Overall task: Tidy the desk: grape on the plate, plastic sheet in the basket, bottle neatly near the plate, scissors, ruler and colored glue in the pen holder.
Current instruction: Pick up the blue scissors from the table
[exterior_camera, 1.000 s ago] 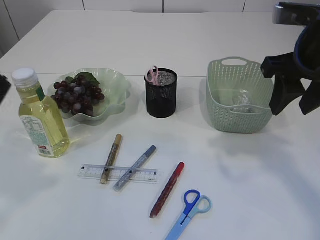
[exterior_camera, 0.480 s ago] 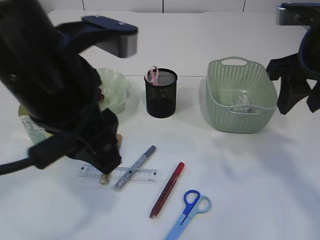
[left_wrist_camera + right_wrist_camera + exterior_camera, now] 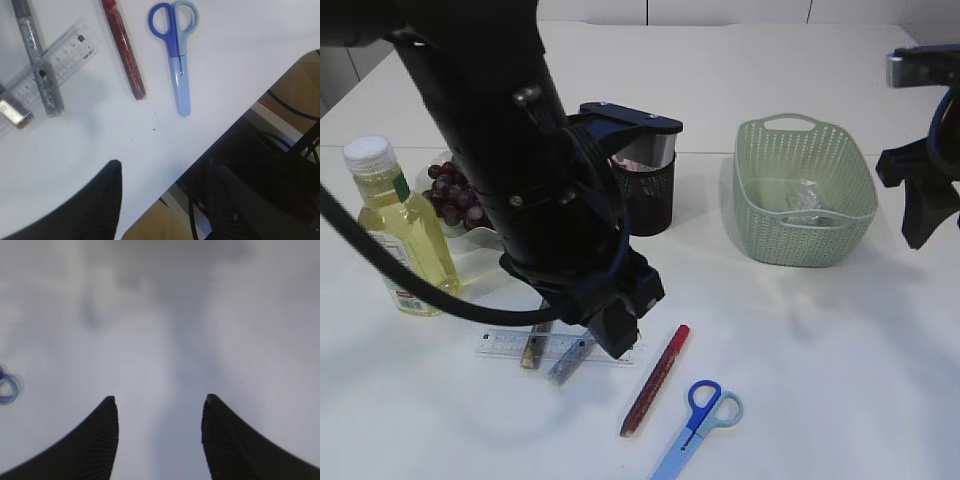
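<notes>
My left gripper (image 3: 616,338) hangs open and empty over the ruler (image 3: 500,343) and the glue pens. In the left wrist view my left gripper (image 3: 165,166) is above the table, with the blue scissors (image 3: 175,55), the red glue pen (image 3: 122,47), the silver glue pen (image 3: 37,60) and the ruler (image 3: 55,57) ahead of it. In the exterior view the blue scissors (image 3: 698,420) and the red glue pen (image 3: 655,380) lie at the front. Grapes (image 3: 448,180) sit on the green plate (image 3: 480,250). The bottle (image 3: 395,230) stands to its left. My right gripper (image 3: 923,225) is open and empty beside the basket (image 3: 800,245).
The plastic sheet (image 3: 805,200) lies inside the basket. The black mesh pen holder (image 3: 655,195) stands behind my left arm, partly hidden. A gold glue pen (image 3: 532,352) lies across the ruler. The right wrist view shows my right gripper (image 3: 159,402) over bare white table.
My left arm has swung in from the left, across the plate and down over the ruler and pens. My right gripper has drifted right, away from the basket.
</notes>
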Controlling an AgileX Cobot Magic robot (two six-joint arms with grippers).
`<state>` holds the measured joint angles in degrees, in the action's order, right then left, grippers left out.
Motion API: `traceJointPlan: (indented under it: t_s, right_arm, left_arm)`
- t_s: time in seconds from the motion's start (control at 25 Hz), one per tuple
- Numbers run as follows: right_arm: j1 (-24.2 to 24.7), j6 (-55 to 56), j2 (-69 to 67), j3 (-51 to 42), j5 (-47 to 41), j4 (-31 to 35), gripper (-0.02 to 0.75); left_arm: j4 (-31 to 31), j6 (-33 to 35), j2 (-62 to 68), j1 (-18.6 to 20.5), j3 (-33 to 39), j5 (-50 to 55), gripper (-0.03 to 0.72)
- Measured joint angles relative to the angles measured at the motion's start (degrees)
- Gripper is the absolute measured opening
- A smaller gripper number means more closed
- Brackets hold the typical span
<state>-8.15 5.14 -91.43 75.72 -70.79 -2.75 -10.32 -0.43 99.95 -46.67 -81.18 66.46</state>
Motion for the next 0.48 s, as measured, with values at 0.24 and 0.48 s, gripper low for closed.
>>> traceJointPlan:
  t_s: [0.24,0.48]
  right_arm:
    - [0.0,-6.0,-6.7,0.0,0.4,2.7,0.425]
    - [0.0,-7.0,-8.9,0.0,0.8,3.7,0.425]
  left_arm:
    - [-0.3,-0.9,5.3,-0.2,-3.8,0.9,0.393]
    - [-0.5,-1.9,9.2,-3.2,-4.3,1.5,0.391]
